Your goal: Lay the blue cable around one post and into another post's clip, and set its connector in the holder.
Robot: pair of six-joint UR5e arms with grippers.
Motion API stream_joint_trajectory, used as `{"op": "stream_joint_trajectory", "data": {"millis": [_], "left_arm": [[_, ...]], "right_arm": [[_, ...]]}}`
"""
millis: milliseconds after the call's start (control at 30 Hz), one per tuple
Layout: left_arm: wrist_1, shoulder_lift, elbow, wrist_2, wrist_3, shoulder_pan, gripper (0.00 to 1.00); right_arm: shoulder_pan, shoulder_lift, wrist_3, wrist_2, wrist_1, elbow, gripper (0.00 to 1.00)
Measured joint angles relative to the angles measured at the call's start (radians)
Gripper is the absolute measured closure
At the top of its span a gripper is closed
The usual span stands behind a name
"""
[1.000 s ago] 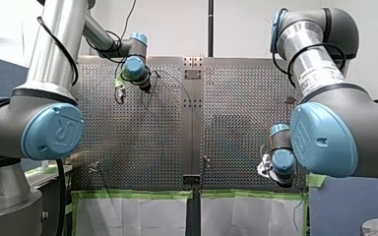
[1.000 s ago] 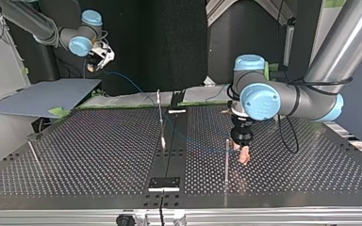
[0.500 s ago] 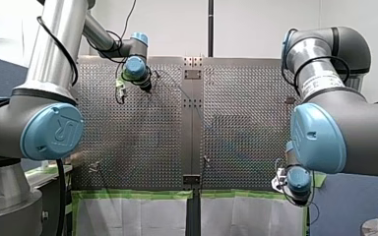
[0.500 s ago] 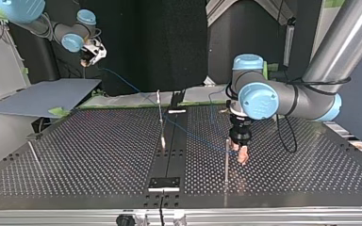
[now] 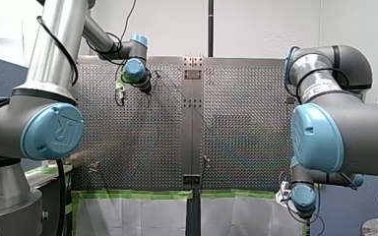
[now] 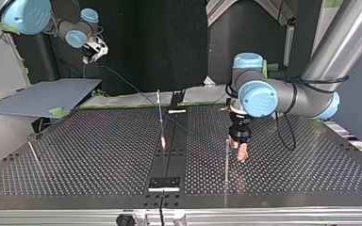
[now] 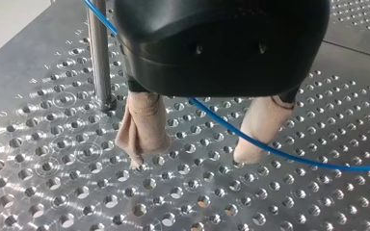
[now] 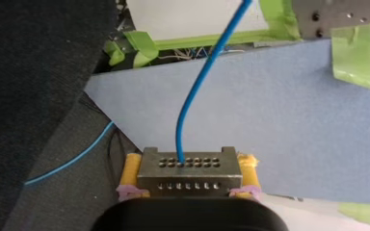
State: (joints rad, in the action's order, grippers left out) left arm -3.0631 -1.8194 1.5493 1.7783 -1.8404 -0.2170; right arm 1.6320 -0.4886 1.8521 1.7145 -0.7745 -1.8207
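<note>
Our left gripper (image 7: 192,159): fingers apart, blue cable (image 7: 270,149) between. Our right gripper (image 8: 190,167), top view's ten o'clock: clamped on connector (image 8: 189,180).

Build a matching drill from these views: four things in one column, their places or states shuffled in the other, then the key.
1. connector
2. blue cable
3. post
4. blue-grey sheet

a. upright in the perforated table beside my left pincer
b. flat beyond my right pincer
c. clamped between yellow pads
d. passing between open beige-padded fingers

Pairs: 1-c, 2-d, 3-a, 4-b
</note>
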Motion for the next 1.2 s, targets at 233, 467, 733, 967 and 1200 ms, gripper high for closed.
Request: {"op": "stream_joint_trajectory", "data": {"millis": [233, 467, 733, 967, 1200], "left_arm": [[0.001, 0.0, 0.0, -0.006, 0.0, 0.002, 0.0], [0.001, 0.001, 0.001, -0.008, -0.001, 0.003, 0.0], [0.001, 0.0, 0.001, -0.012, -0.002, 0.005, 0.0], [0.001, 0.0, 0.001, -0.013, -0.002, 0.005, 0.0], [0.001, 0.0, 0.001, -0.014, -0.002, 0.006, 0.0]], "right_arm": [[0.008, 0.058, 0.013, -0.031, -0.058, 0.027, 1.0], [0.01, 0.133, 0.019, -0.031, -0.133, 0.084, 1.0], [0.014, 0.201, 0.004, -0.001, -0.178, 0.146, 1.0], [0.021, 0.259, -0.035, 0.014, -0.187, 0.197, 1.0], [0.046, 0.325, -0.091, -0.009, -0.185, 0.194, 1.0]]}}
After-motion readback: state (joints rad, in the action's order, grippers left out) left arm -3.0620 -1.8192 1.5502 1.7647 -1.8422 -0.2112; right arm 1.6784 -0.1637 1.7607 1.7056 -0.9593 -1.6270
